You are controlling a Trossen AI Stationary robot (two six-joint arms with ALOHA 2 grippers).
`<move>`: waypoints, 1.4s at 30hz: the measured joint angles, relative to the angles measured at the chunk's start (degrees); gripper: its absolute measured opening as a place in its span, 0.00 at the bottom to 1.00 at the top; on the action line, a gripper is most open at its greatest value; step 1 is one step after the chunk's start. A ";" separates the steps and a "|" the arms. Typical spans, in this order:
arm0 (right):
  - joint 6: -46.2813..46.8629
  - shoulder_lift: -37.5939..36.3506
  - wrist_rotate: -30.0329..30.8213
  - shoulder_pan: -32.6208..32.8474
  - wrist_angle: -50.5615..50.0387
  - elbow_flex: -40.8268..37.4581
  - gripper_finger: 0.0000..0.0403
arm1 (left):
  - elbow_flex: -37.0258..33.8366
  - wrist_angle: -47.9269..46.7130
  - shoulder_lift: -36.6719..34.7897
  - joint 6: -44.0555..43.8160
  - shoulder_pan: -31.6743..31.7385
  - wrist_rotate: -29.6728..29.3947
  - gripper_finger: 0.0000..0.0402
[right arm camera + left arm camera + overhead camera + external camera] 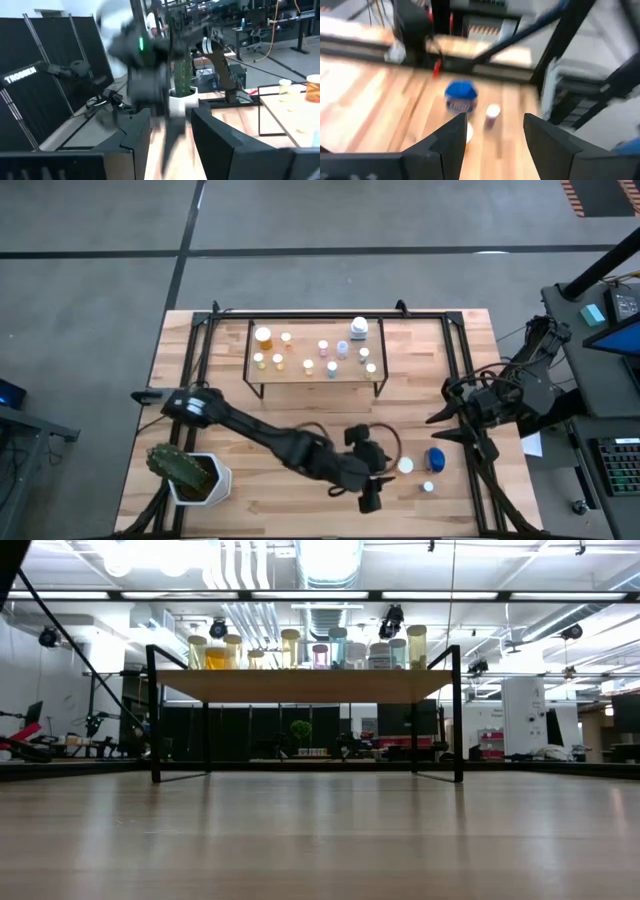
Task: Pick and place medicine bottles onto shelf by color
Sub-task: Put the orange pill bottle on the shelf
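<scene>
A: Shelf (316, 376) count — roughly ten medicine bottles (322, 347) already up on the board, oranges (263, 336) gathered toward the end nearer the cactus pot (190, 476), blues and whites toward the other end.

B: And off the shelf?

A: Three left on the table, on the near side of the shelf: the wide blue bottle (435, 458), a white-capped one (405, 466) just beside it, another small one (428, 486) a little farther from the shelf.

B: Left gripper (372, 498)?

A: Out past the shelf's front edge, near those three. Fingers apart, nothing between them — the wrist view looks straight at the blue bottle and a pale one.

B: Right gripper (442, 416)?

A: Parked beyond the shelf's far end, fingers parted, empty.

B: So mostly done?

A: I'd judge so; three to go.
</scene>
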 joint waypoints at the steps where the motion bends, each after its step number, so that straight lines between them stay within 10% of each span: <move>1: 0.00 -0.03 -0.01 0.00 0.06 0.00 0.33 | -0.28 0.37 1.37 0.11 0.28 -0.09 0.45; 23: 2.64 0.94 -0.16 0.00 -3.18 0.00 0.33 | -0.51 22.90 19.92 6.43 4.44 3.75 0.82; 42: 4.50 1.22 0.05 0.00 -4.75 0.00 0.33 | -8.58 28.45 19.94 6.75 6.96 6.09 0.83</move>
